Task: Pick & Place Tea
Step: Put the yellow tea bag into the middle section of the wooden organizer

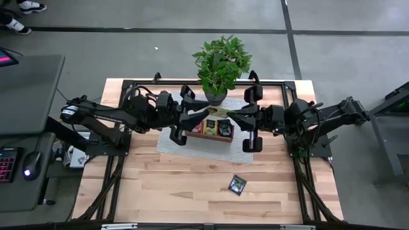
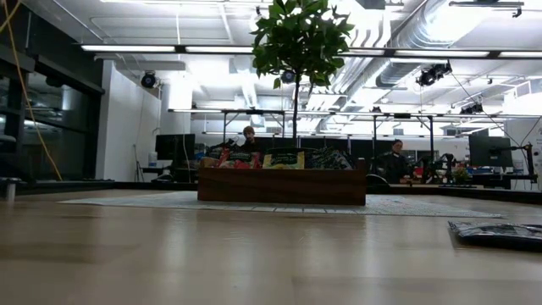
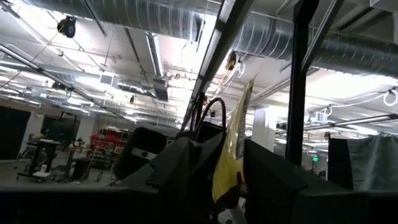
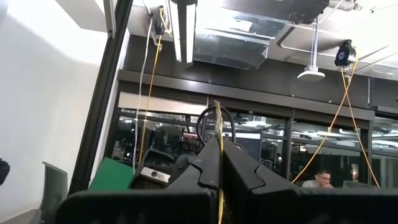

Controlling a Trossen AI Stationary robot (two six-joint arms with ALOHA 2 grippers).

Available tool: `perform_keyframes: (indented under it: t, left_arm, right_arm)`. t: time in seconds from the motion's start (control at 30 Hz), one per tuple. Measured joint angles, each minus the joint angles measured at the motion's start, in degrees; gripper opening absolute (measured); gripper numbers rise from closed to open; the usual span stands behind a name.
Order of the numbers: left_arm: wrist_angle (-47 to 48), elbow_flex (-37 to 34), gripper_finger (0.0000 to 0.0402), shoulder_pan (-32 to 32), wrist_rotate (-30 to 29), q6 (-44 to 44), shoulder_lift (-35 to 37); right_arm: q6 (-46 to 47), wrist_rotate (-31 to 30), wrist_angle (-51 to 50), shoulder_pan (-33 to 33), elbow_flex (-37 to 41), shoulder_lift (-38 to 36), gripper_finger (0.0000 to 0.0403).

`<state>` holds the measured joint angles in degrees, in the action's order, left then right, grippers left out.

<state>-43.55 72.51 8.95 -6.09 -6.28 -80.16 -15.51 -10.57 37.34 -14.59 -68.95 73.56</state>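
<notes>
Both grippers meet in mid-air above the brown wooden tray, fingertips toward each other. My left gripper is closing and my right gripper is shut on one yellow-green tea sachet between them. The left wrist view shows the sachet broadside; the right wrist view shows it edge-on. Several more sachets stand upright in the tray. A dark sachet lies flat on the table near the right side, also in the low view. The low view shows neither gripper. My left gripper is closing on the yellow-green sachet's lower part between its two fingers, coming level from the table's left. The sachet stands upright on edge, lifted clear above the tray. My right gripper pinches the same sachet between its two fingers, level from the table's right, clear of the tray.
A potted green plant stands just behind the tray, close to both grippers. The tray sits on a grey mat. Bare wooden tabletop stretches toward the near edge. People sit at desks in the room beyond the table.
</notes>
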Motion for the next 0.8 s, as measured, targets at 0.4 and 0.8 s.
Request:
perform_keyframes:
  t: [0.4,0.8]
  left_arm:
    - [0.0,0.0,0.0059,0.0,0.0,1.62,0.0]
    - [0.04,0.0,0.0002,0.0,0.0,1.97,0.0]
  right_arm:
    - [0.02,-0.38,-0.18,0.0,0.0,0.0,0.0]
    - [0.02,-0.48,-0.24,0.0,0.0,0.0,0.0]
